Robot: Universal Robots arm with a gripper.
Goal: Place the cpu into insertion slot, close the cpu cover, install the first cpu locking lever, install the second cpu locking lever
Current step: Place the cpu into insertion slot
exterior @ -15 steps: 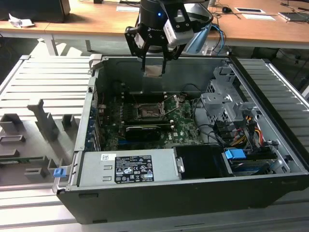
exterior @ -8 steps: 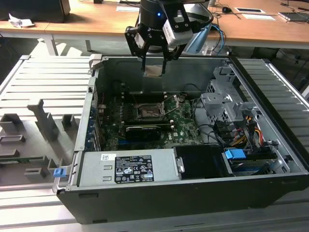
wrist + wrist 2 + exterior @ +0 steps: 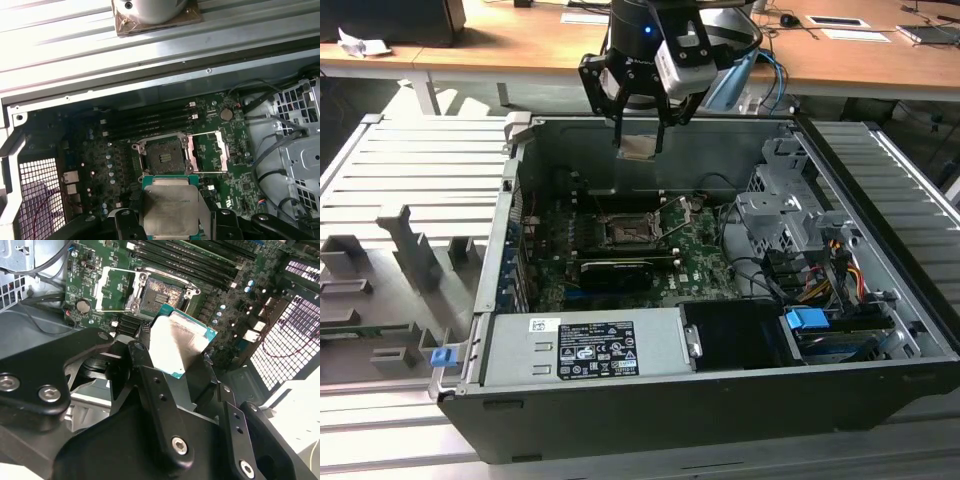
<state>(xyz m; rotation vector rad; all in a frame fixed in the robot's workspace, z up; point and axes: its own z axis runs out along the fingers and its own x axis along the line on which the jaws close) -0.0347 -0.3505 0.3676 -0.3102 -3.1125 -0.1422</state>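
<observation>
While the gripper (image 3: 640, 138) hangs above the open case (image 3: 650, 425), its fingers are closed on the cpu (image 3: 638, 148). The chip is held in the air, roughly level and silvery face up, well clear of the board (image 3: 700, 255).

From the exterior view's left, grey fixtures (image 3: 405, 250) and a small blue clip (image 3: 442, 356) sit on the slatted table (image 3: 900, 170). Next comes the case, with a labelled power supply (image 3: 585, 345) along its near wall. Behind that lies the green board, and on it the slot (image 3: 630, 230), below the gripper. Further right stand a grey drive cage (image 3: 775, 205) and a bundle of cables (image 3: 820, 280).

In the second wrist view the cpu (image 3: 177, 345) sits between two black fingers (image 3: 150, 385), gripped at opposite edges. Beyond it the slot (image 3: 162, 295) is bare, with its dark contact field showing. The cover (image 3: 114, 287) is swung open, off the slot and to one side of it, and green board shows through its opening.

In the first wrist view the cpu (image 3: 170, 210) hangs near the slot (image 3: 164, 154). The cover (image 3: 211, 150) lies just beside the slot, and long black memory rows (image 3: 150, 120) run on its far side.
</observation>
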